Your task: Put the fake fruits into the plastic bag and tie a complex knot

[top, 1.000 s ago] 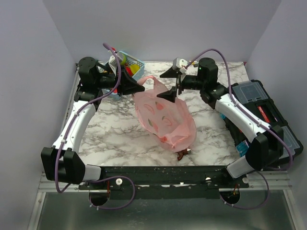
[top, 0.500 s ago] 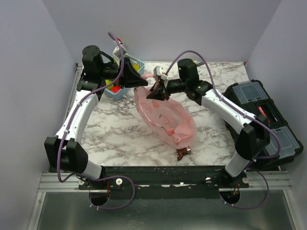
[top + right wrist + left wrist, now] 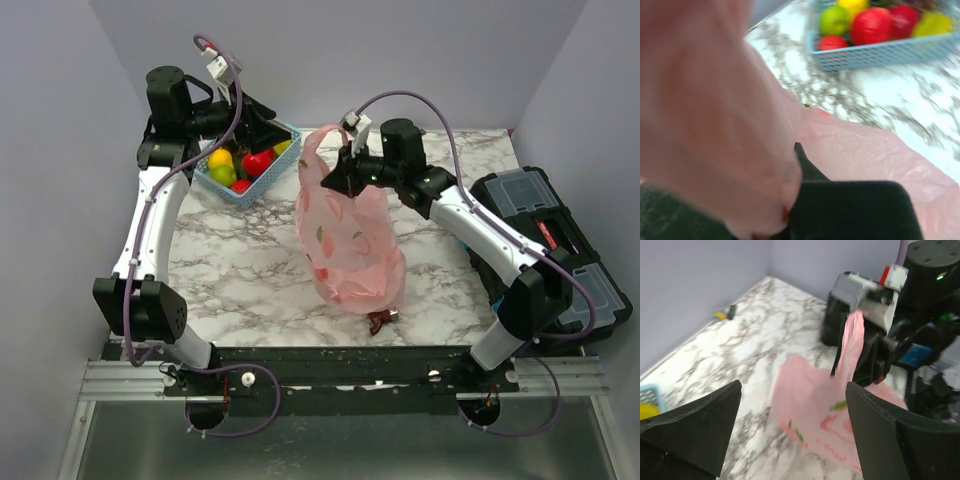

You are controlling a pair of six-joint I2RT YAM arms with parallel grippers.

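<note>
Right pincer (image 3: pixel 335 178) is clamped on a handle (image 3: pixel 852 342) of the bag (image 3: pixel 345 245), which sags limp onto the counter (image 3: pixel 230 270); thin, slippery film, likely light, best gripped by its handles. Left pincer (image 3: pixel 268 127) gapes near the far basket (image 3: pixel 232 193) of hard, glossy fruits (image 3: pixel 238 166); plain walls close round.

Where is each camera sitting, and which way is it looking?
Top: above and behind, looking down at the table; left arm and right arm show, right claw holding up the bag.
Left wrist: on the left arm, looking across the table at the bag and right claw; its own left claw shows, open.
Right wrist: on the right arm, looking past the bag toward the basket of fruits; one dark finger shows.
Top and left wrist both show the right claw holding the bag.
</note>
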